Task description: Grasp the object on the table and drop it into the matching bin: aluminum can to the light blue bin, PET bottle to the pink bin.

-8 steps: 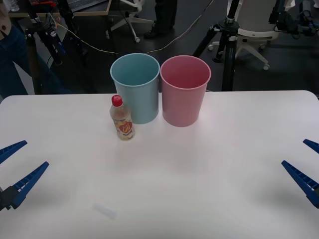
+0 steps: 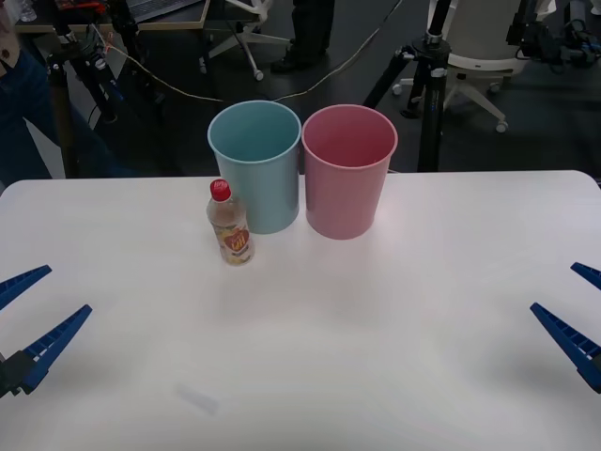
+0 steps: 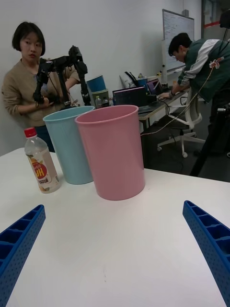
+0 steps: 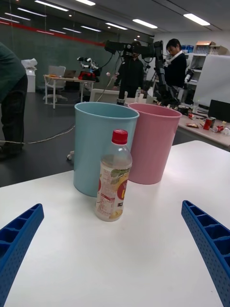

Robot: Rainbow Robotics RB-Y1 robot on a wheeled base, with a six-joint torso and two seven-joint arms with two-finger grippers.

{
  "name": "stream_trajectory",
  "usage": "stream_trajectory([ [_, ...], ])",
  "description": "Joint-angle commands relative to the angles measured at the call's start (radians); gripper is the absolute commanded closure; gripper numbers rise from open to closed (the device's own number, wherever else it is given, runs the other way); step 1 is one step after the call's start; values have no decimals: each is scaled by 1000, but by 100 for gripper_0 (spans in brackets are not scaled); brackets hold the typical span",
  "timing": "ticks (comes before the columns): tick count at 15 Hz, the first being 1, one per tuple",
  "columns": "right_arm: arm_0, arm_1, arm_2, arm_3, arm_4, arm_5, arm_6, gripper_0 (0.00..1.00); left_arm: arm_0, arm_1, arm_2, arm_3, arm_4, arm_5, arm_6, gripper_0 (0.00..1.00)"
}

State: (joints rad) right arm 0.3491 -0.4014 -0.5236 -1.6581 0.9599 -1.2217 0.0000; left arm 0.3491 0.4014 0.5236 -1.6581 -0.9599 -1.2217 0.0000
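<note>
White table [image 2: 376, 357], bottle [image 2: 230, 225] beside bins

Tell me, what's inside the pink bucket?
The pink bin looks empty as far down as its inner wall shows; its bottom is hidden. The PET bottle stands outside, by the light blue bin.

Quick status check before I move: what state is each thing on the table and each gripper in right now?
Bottle: upright, capped, standing free in front of the blue bin.
Blue bin: upright, nothing seen inside.
Pink bin: upright beside the blue bin, nothing seen inside.
Left gripper: open, holding nothing, low at the table's left edge.
Right gripper: open, holding nothing, at the right edge.
</note>
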Motion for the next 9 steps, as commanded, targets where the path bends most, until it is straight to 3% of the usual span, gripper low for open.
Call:
stream_trajectory([
  [1,0,0,0,0,0,0,0,0,28,-9,18,17,6,-1,-2,1],
  [5,0,0,0,0,0,0,0,0,51,0,22,11,24,1,-18,0],
  [9,0,0,0,0,0,0,0,0,56,11,21,49,53,16,-192,0],
])
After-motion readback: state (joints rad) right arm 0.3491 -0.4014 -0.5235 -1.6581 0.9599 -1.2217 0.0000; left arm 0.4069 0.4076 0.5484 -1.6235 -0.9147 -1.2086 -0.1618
